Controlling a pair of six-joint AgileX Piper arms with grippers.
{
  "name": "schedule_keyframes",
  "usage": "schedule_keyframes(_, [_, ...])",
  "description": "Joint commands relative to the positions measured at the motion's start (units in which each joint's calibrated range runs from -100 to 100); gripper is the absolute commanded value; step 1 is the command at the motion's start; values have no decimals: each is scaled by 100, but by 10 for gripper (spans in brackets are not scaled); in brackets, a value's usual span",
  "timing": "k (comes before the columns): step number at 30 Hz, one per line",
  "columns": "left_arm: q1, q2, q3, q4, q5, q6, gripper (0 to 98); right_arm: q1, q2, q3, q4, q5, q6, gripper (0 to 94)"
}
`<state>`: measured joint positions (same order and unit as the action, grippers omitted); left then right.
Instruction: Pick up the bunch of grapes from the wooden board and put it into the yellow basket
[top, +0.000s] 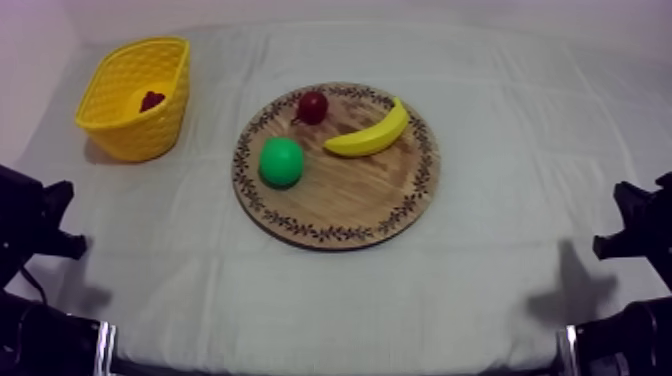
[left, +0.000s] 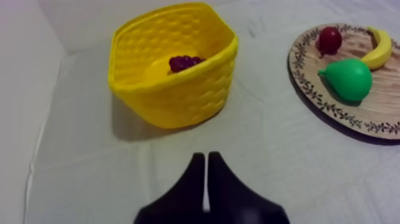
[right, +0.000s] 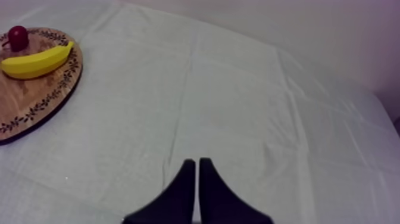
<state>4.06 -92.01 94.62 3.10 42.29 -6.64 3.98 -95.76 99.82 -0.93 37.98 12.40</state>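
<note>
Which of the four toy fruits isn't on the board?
The bunch of grapes: it lies inside the yellow basket, while the pear, banana and small red fruit all sit on the wooden board.

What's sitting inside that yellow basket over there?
A dark bunch of grapes lies inside the yellow basket. The basket's near wall covers part of its floor, so whether anything else lies there cannot be told.
</note>
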Motion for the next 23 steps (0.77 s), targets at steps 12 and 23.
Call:
schedule_keyframes(12, [122,-779,123,-243,107,1235,0,1,0,-4,-2,0,1,3])
schedule_keyframes(23, [126,-799,497,-506,-950,1587,0,1,0,-4,-2,0,2,3])
